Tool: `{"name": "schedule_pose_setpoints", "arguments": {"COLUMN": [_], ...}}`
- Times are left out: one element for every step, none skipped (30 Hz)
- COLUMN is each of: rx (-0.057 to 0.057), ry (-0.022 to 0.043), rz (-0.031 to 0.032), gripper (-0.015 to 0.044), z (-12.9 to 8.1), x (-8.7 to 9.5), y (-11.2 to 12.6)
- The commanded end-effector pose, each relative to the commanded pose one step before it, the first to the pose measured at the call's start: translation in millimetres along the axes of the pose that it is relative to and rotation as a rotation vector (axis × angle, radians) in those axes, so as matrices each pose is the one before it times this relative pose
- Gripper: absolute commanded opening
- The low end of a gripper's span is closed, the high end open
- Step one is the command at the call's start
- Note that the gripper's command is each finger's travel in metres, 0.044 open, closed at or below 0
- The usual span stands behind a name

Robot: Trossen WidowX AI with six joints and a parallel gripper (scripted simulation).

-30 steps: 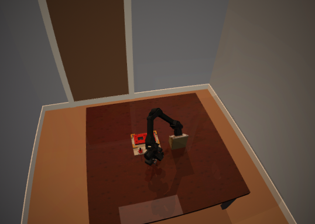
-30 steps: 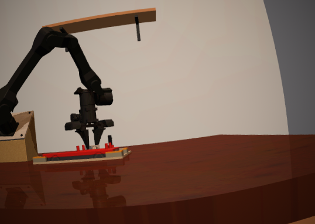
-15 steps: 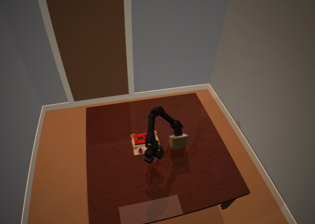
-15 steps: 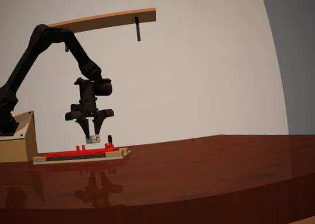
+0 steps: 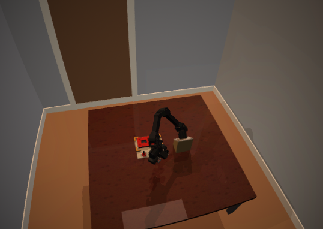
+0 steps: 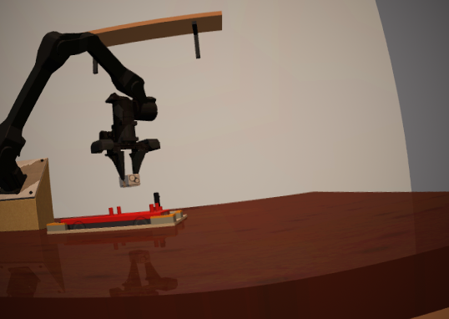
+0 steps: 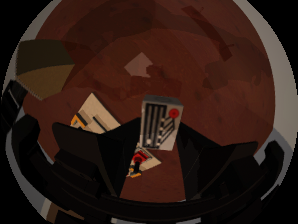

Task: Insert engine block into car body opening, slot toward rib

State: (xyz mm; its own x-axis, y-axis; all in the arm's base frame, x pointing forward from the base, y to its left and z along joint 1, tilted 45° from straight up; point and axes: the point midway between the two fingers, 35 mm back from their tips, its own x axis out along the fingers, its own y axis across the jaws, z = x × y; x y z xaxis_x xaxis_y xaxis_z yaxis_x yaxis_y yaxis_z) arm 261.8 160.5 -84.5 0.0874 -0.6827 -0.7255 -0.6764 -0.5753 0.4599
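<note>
My gripper (image 6: pixel 128 177) (image 5: pixel 158 156) (image 7: pixel 160 139) is shut on the engine block (image 6: pixel 132 180) (image 7: pixel 160 123), a small grey block with dark slots and a red dot on its face. It holds the block in the air, well above the table. The red car body (image 5: pixel 142 141) (image 6: pixel 109 219) lies flat on a tan base plate (image 6: pixel 117 229) (image 7: pixel 92 113) with orange corners. In the exterior view the block hangs above the plate's right part. In the top view the arm hides the block, and its dark opening shows in the car body.
A short black peg on a red foot (image 5: pixel 144 154) (image 6: pixel 157 198) stands at the plate's end near the gripper. The arm's tan base box (image 5: pixel 182 144) (image 6: pixel 25 207) (image 7: pixel 43 70) stands beside the plate. The table is dark glossy wood.
</note>
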Motion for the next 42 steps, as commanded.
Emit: {"name": "schedule_pose_setpoints", "arguments": {"rx": [0.0018,-0.0011,-0.0011,-0.0011,-0.0011,-0.0011,-0.0011,-0.0011,-0.0009,-0.0005,-0.0002,0.0042,0.0126,0.021,0.0254,0.0254,0.0254,0.0254,0.0255,0.0255,0.0255,0.0255,0.0256,0.0256,0.0256,0.0256,0.0256,0.0257,0.0257,0.0257,0.0257,0.0248,0.0248,0.0248,0.0248,0.0248,0.0248,0.0248,0.0249,0.0249,0.0249,0.0252], "ry": [-0.00257,-0.00003,-0.00001,0.00001,0.00004,0.00006,0.00009,0.00011,0.00011,0.00007,0.00003,-0.00028,-0.00083,-0.00138,-0.00164,-0.00162,-0.0016,-0.00158,-0.00155,-0.00152,-0.0015,-0.00146,-0.00143,-0.0014,-0.00136,-0.00133,-0.0013,-0.00126,-0.00122,-0.00118,-0.00114,-0.00249,-0.00245,-0.00241,-0.00238,-0.00234,-0.0023,-0.00226,-0.00222,-0.00218,-0.00214,-0.00051], "rz": [-0.00378,0.0013,0.00132,0.00134,0.00136,0.00138,0.0014,0.00142,0.00117,0.00071,0.00024,-0.00024,-0.00072,-0.00116,-0.00135,-0.0013,-0.00124,-0.00119,-0.00114,-0.00109,-0.00104,-0.00099,-0.00095,-0.0009,-0.00086,-0.00082,-0.00078,-0.00074,-0.00071,-0.00067,-0.00064,-0.00036,-0.00032,-0.00029,-0.00025,-0.00021,-0.00018,-0.00015,-0.00011,-0.00009,-0.00006,-0.00056], "gripper": [0.0,0.0,0.0,0.0,0.0,0.0,0.0,0.0,0.0,0.0,0.0,0.0,0.0,0.0,0.0,0.0,0.0,0.0,0.0,0.0,0.0,0.0,0.0,0.0,0.0,0.0,0.0,0.0,0.0,0.0,0.0,0.0,0.0,0.0,0.0,0.0,0.0,0.0,0.0,0.0,0.0,0.0], "z": [-0.09,0.04,0.04,0.04,0.04,0.04,0.04,0.04,0.04,0.02,0.01,-0.48,-1.45,-2.42,-2.92,-2.93,-2.93,-2.94,-2.94,-2.94,-2.94,-2.94,-2.94,-2.94,-2.94,-2.94,-2.93,-2.93,-2.93,-2.92,-2.91,-2.54,-2.53,-2.52,-2.52,-2.51,-2.5,-2.49,-2.48,-2.47,-2.46,-2.75], "x": [-13.1,-3.14,-3.15,-3.15,-3.15,-3.16,-3.16,-3.16,-2.58,-1.55,-0.52,0.08,0.24,0.41,0.5,0.51,0.52,0.53,0.53,0.54,0.55,0.55,0.56,0.56,0.57,0.58,0.59,0.59,0.6,0.61,0.61,0.55,0.55,0.55,0.55,0.55,0.55,0.56,0.56,0.56,0.56,0.63], "y": [-0.47,0.52,0.56,0.6,0.64,0.68,0.72,0.75,0.65,0.4,0.14,0.03,0.09,0.14,0.13,0.08,0.04,-0.01,-0.06,-0.11,-0.15,-0.2,-0.25,-0.3,-0.34,-0.39,-0.44,-0.49,-0.53,-0.58,-0.63,-0.51,-0.55,-0.59,-0.63,-0.68,-0.72,-0.76,-0.8,-0.84,-0.88,-1.15]}}
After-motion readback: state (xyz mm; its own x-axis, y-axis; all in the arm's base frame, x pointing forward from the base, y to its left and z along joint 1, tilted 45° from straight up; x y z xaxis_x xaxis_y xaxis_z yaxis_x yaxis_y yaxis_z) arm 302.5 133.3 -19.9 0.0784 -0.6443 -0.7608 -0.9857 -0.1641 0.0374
